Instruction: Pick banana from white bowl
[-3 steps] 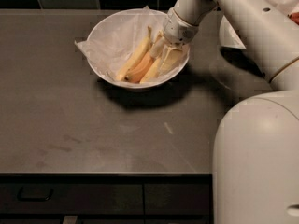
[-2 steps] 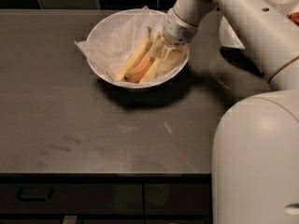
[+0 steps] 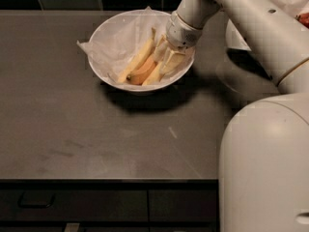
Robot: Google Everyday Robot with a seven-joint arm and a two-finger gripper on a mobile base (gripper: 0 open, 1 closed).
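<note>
The white bowl (image 3: pixel 104 37), lined with crinkled white paper, stands on the dark counter at the back centre. Three bananas lie in it. The long yellow banana (image 3: pixel 137 59) lies on the left, its brownish stem tip pointing to the back. A shorter orange-tinted banana (image 3: pixel 143 73) lies beside it, and a paler banana (image 3: pixel 155 75) lies to the right. My gripper (image 3: pixel 166 57) reaches down into the right side of the bowl, right over the bananas' far ends, and hides part of them.
Another white bowl (image 3: pixel 236 37) with red fruit stands at the back right, mostly hidden behind my arm (image 3: pixel 241 18). My pale base (image 3: pixel 265 168) fills the lower right. The counter's front edge (image 3: pixel 106 179) runs above dark drawers.
</note>
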